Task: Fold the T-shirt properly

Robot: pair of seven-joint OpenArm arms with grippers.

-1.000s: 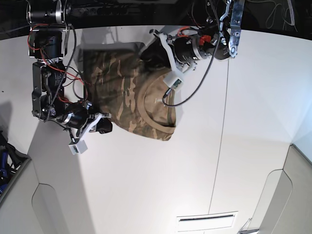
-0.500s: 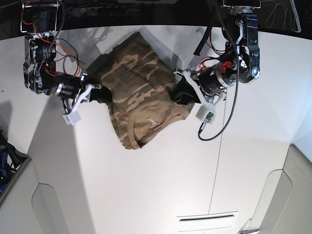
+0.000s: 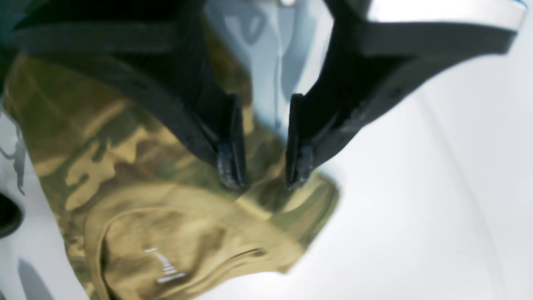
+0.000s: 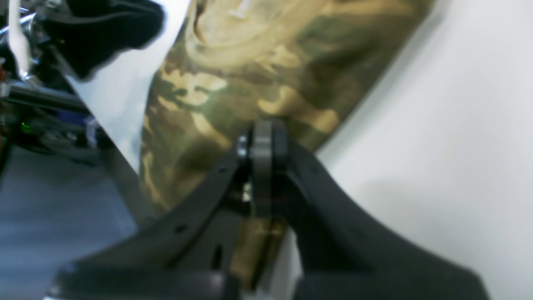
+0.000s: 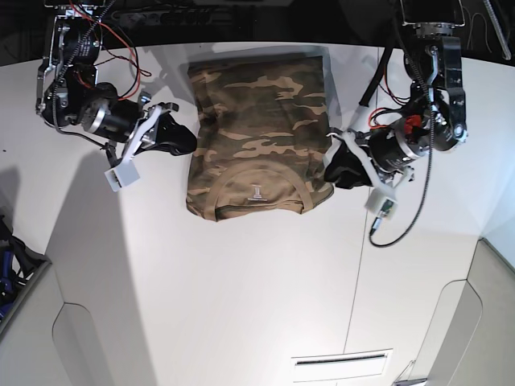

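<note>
The camouflage T-shirt [image 5: 257, 129] lies folded and flat on the white table [image 5: 241, 305], with its tan collar [image 5: 256, 207] and white neck label [image 5: 256, 191] toward the front. My left gripper [image 5: 336, 170] is at the shirt's right front corner. In the left wrist view it [image 3: 264, 175] is open, its tips well above the cloth [image 3: 137, 179]. My right gripper [image 5: 182, 141] is at the shirt's left edge. In the right wrist view its fingers [image 4: 262, 139] are pressed together in the air above the cloth [image 4: 258, 71].
A seam [image 5: 364, 257] runs down the table right of the shirt. A slot [image 5: 342, 362] lies near the front edge. The dark back edge with cables is just behind the shirt. A blue object [image 5: 6, 269] sits off the table at the left.
The shirt hung twisted between both grippers; now it lies flat and squared on the table. Both grippers have swung out to its sides.
</note>
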